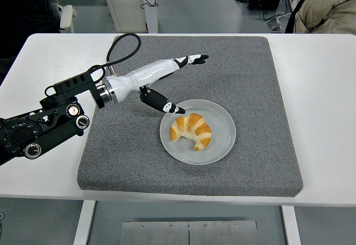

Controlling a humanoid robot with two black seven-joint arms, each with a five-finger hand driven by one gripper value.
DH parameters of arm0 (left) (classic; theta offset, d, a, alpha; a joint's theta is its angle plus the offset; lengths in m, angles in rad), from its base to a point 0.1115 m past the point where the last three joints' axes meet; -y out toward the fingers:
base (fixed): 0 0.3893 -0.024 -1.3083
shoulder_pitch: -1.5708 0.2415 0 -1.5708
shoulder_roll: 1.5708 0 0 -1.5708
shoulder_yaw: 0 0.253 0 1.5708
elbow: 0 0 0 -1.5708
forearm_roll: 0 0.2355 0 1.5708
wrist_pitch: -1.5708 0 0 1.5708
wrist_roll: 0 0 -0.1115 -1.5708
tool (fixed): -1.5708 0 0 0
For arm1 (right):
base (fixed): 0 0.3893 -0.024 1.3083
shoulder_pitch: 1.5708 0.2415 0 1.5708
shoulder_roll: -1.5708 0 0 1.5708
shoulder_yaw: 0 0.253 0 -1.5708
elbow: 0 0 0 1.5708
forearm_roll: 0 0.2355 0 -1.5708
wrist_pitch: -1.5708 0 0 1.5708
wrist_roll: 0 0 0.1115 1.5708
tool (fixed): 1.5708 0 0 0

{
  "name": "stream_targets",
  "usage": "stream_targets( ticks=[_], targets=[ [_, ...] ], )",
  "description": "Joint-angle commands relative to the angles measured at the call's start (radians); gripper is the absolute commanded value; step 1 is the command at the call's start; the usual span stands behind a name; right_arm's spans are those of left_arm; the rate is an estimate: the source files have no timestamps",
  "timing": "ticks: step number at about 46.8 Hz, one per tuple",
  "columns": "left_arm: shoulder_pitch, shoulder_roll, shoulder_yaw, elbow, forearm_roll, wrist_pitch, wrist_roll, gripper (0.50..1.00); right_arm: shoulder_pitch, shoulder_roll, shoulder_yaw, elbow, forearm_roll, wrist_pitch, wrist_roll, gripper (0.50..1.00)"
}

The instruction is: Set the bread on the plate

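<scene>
A golden croissant lies alone on a round grey plate, resting left of the plate's centre and touching nothing else. The plate sits on a dark grey mat, in the mat's near half and a little right of its middle, well inside every edge. The mat covers most of a white table, leaving bare margins at the left and right sides and a strip along the near edge.

Above the mat's left half, the robot's left hand is lifted clear of the plate, its white fingers stretched out flat toward the mat's right edge and its thumb angled down toward the plate's left rim, wide apart and holding nothing. A black cable loops up behind the wrist. Beyond the table's far right corner, a person's beige sleeve shows.
</scene>
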Motion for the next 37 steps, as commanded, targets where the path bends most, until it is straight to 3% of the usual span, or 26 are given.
stream_targets(
  ticks=[1, 6, 13, 20, 37],
  targets=[
    [0.019, 0.001, -0.044, 0.001, -0.051, 0.000, 0.000, 0.969, 0.000, 0.000, 0.000, 0.000, 0.000, 0.000, 0.000, 1.000],
    [0.028, 0.001, -0.065, 0.003, -0.133, 0.024, -0.002, 0.969, 0.000, 0.000, 0.000, 0.000, 0.000, 0.000, 0.000, 1.000],
    [0.037, -0.002, -0.064, 0.009, -0.238, 0.110, -0.002, 0.969, 0.000, 0.000, 0.000, 0.000, 0.000, -0.001, 0.001, 1.000],
    [0.037, -0.007, -0.061, 0.033, -0.366, 0.146, 0.000, 0.968, 0.000, 0.000, 0.000, 0.000, 0.000, 0.000, 0.000, 1.000],
    [0.013, -0.045, -0.068, 0.214, -0.648, 0.164, -0.007, 0.969, 0.000, 0.000, 0.000, 0.000, 0.000, 0.000, 0.000, 1.000]
  ],
)
